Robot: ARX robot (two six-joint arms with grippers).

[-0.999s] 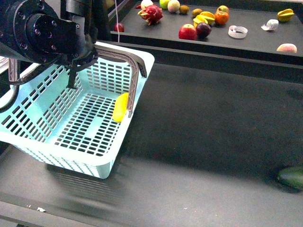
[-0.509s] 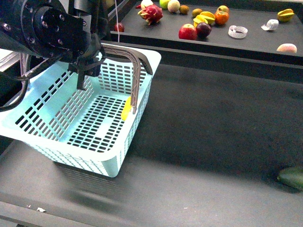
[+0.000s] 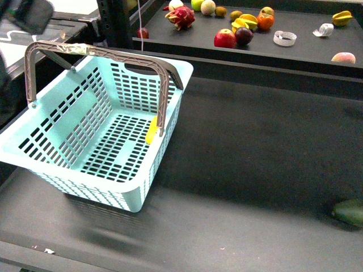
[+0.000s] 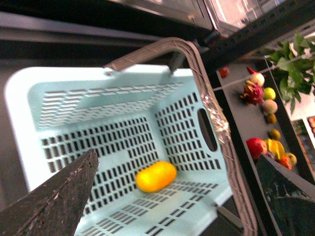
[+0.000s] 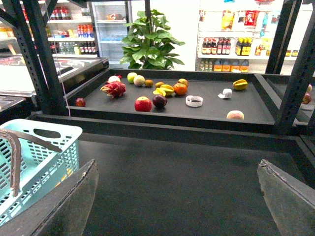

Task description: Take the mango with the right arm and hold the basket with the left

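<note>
From the front view, a pale turquoise basket (image 3: 96, 136) sits on the dark bench (image 3: 244, 164), its grey-brown handles (image 3: 96, 54) raised, and the yellow mango (image 3: 151, 130) lies inside it against the wall under one handle. A blurred dark shape in the top corner may be part of the left arm; neither tool shows clearly here. A dark green fruit (image 3: 349, 212) lies at the bench's far right edge, well apart from the basket. Behind, a raised shelf (image 3: 295, 48) carries mixed fruit, including a red apple (image 3: 225, 38) and a pink dragon fruit (image 3: 181, 17). From the left wrist view, the left tool (image 4: 172, 206) hangs over the basket (image 4: 29, 98) with its two black fingers (image 4: 54, 201) spread wide and nothing between them; the mango (image 4: 156, 176) lies on the slotted floor below the gap, nearer the one finger, not touched. One handle (image 4: 206, 108) arches past the other finger. From the right wrist view, the right tool (image 5: 177, 206) is likewise spread wide and empty above bare bench (image 5: 182, 182), with a corner of the basket (image 5: 44, 147) beside one finger (image 5: 54, 206); the mango is hidden here. The fruit shelf (image 5: 256, 105) lies ahead of the tool, with a potted plant (image 5: 150, 42) beyond.
</note>
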